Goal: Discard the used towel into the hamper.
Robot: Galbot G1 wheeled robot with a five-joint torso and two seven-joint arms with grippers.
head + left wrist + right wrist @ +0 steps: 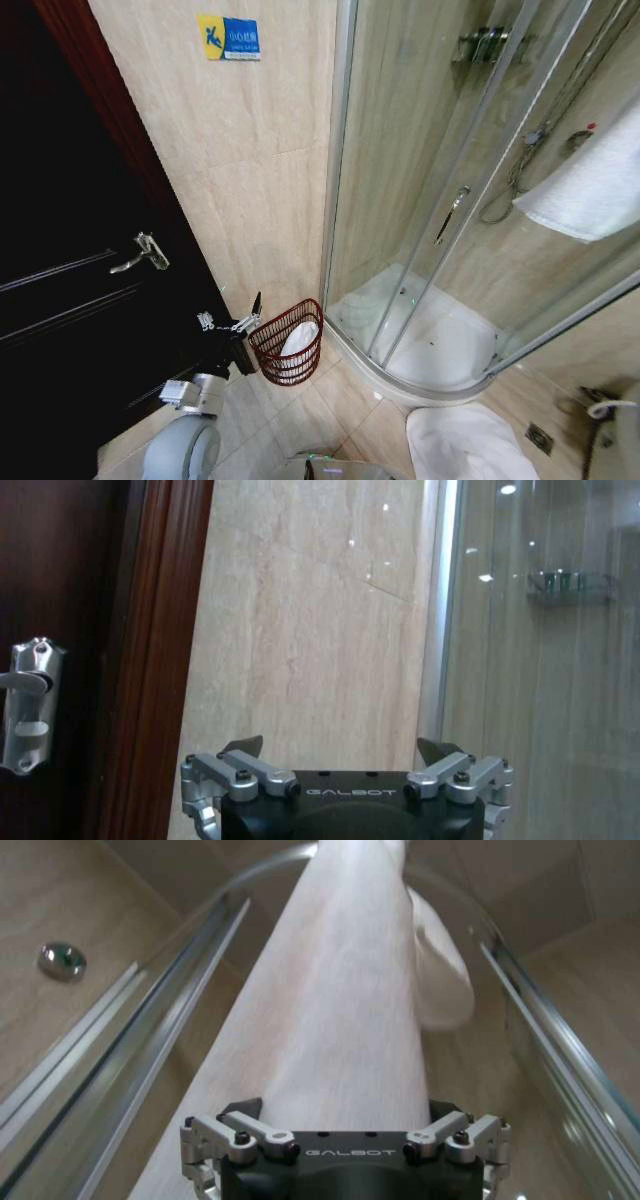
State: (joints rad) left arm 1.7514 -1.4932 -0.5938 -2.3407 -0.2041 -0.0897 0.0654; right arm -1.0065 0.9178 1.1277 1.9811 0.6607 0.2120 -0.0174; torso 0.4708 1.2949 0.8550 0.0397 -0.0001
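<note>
While both hands read GALBOT, the left hand [236, 318] hangs released beside the hamper [288, 343]; right's grip unclear.

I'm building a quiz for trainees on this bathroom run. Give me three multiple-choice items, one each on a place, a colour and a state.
1. Where does the hamper stand?
A. On the floor between the dark door and the shower enclosure
B. Inside the shower
C. On the white floor mat

2. What colour is the hamper?
A. White
B. Dark reddish-brown
C. Blue

3. How is the left gripper?
A. Shut on a towel
B. Open, holding nothing
C. Shut on the door handle

Answers:
1. A, as the head view shows it against the wall between the two.
2. B, as its open weave is reddish-brown.
3. B, as the left wrist view shows its fingers apart with bare wall between them.
</note>
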